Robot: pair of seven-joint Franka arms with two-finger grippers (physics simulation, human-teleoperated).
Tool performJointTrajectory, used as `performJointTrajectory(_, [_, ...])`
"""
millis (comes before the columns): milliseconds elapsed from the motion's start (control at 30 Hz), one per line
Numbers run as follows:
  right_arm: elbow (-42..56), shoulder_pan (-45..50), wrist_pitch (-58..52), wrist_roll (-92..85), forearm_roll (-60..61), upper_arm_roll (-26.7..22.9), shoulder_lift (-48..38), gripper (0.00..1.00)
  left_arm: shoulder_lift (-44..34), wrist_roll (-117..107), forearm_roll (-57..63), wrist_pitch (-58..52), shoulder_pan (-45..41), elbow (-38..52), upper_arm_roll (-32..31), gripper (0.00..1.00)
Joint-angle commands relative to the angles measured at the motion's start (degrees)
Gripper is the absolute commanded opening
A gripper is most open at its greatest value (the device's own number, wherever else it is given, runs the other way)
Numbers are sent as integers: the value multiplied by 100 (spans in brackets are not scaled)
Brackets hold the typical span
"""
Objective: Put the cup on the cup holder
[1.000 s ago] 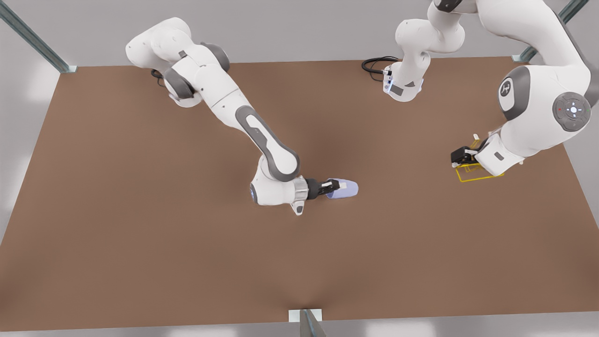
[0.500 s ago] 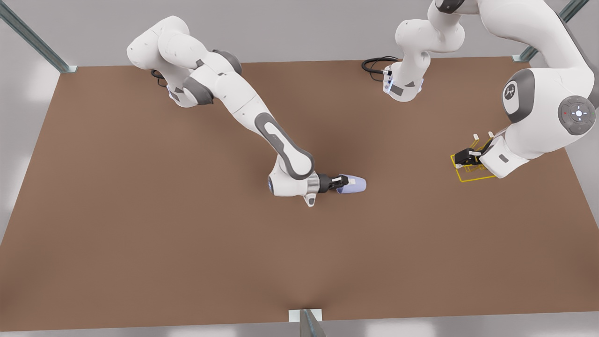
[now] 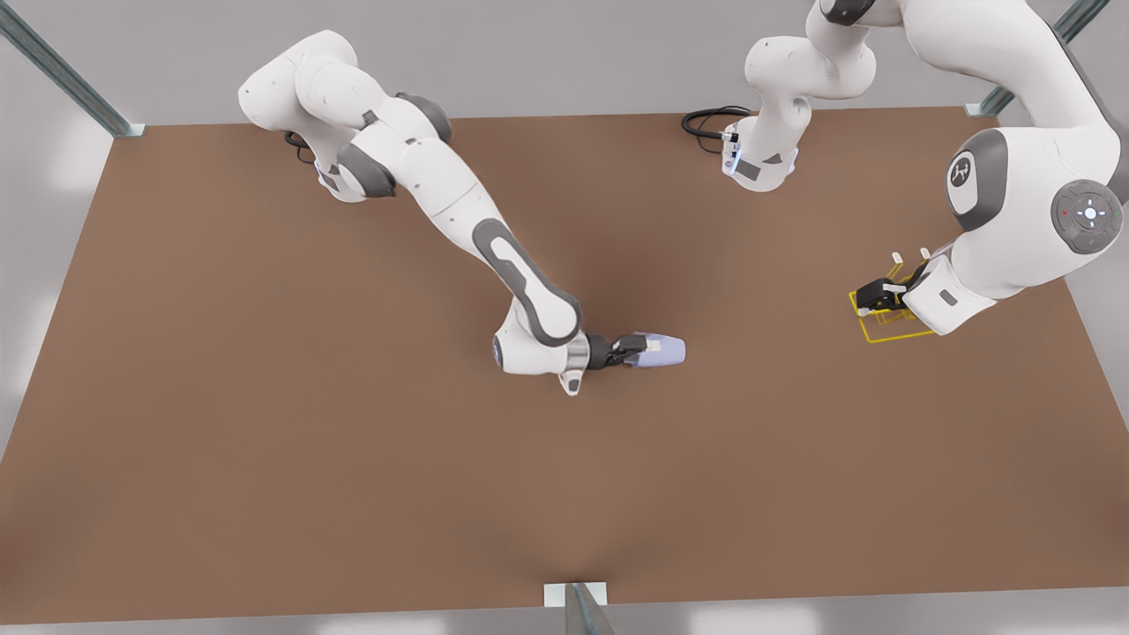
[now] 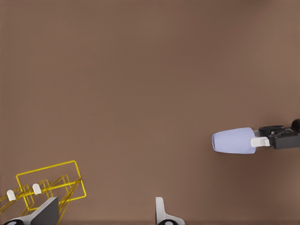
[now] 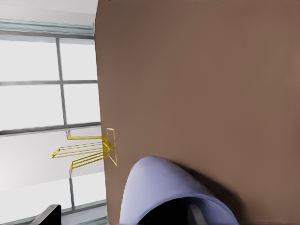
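Observation:
The pale lavender-blue cup (image 3: 666,353) lies on its side in the air near the table's middle, with my right gripper (image 3: 637,346) shut on it. Its rounded wall (image 5: 159,187) shows close in the right wrist view. The left wrist view has the cup (image 4: 232,140) and the right gripper (image 4: 263,140) farther off. The yellow wire cup holder (image 3: 893,332) stands at the front view's right, with white-capped prongs (image 4: 35,188). My left gripper (image 3: 882,295) hovers over it, open; one finger (image 4: 47,212) overlaps the wire frame. The cup holder (image 5: 89,150) is well apart from the cup.
The brown table (image 3: 353,459) stretches wide between the cup and the holder. A black cable (image 3: 708,120) lies at the far edge by an arm base. Metal posts stand at the back corners (image 3: 123,128) and the front edge (image 3: 578,604).
My right gripper carried the cup toward the front view's right, then eased back slightly. The left gripper shifted a little toward the right too, then stayed still.

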Motion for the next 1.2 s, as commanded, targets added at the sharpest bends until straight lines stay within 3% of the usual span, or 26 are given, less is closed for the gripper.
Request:
performJointTrajectory(0, [-170, -103, -415, -292, -64, -3, -79, 100, -6, 3, 7, -100, -19, 1, 1, 100])
performJointTrajectory(167, [-731, -489, -1118, -265, -521, -12, -413, 100, -6, 3, 7, -347, -27, 1, 1, 100])
performJointTrajectory(233, [-1092, -1358, -2407, -221, -1758, 6, -703, 100, -6, 3, 7, -338, -27, 1, 1, 100])
performJointTrajectory(300, [-865, -2632, -4489, -283, -4147, -56, -721, 100, 55, 3, 7, -338, -1, 1, 1, 100])
performJointTrajectory(367, [408, -2784, -6626, -494, -6099, -1627, -721, 100, 108, -626, 15, -338, -36, 1, -34, 100])
performJointTrajectory(400, [945, -2740, -7347, -450, -6723, -2005, -896, 100, 222, -2036, -11, -347, -202, 1, -287, 100])
performJointTrajectory(433, [921, -2731, -7544, 476, -7497, -2130, -1860, 100, 739, -4621, -2, -268, -869, 1, -324, 100])
performJointTrajectory(467, [815, -2748, -7500, 1921, -8649, -1560, -2908, 100, 1259, -5875, -29, 180, -1433, 1, -341, 100])
performJointTrajectory(500, [649, -2924, -7500, 2582, -9792, -550, -3760, 100, 1417, -7184, -11, 803, -1495, -112, -481, 100])
performJointTrajectory(567, [-213, -3108, -7095, 2679, -10022, -250, -4974, 100, 1286, -8714, 7, 2456, -1100, -1026, -1361, 100])
performJointTrajectory(667, [-810, -3135, -6709, 2688, -10093, -117, -5414, 100, 987, -9594, -722, 4962, -1117, -2547, -1422, 100])
performJointTrajectory(733, [-1040, -3135, -6498, 2899, -10093, -117, -5432, 100, 890, -10401, -1567, 5006, -1082, -2917, -1405, 100])
performJointTrajectory(833, [-1048, -3144, -6410, 2899, -10075, -117, -5414, 100, 873, -12213, -1654, 5340, -1029, -2917, -1405, 100])
performJointTrajectory(967, [-1048, -3144, -6419, 2899, -10049, -117, -5406, 100, 1083, -12653, -2419, 5445, -810, -2855, -1343, 100])
performJointTrajectory(1067, [-1048, -3135, -6427, 2890, -10040, -117, -5397, 100, 1259, -12600, -2393, 5639, -845, -2890, -1343, 100])
performJointTrajectory(1167, [-1049, -3135, -6427, 2873, -10040, -117, -5397, 100, 1233, -10913, -2375, 5586, -827, -3373, -1343, 100])
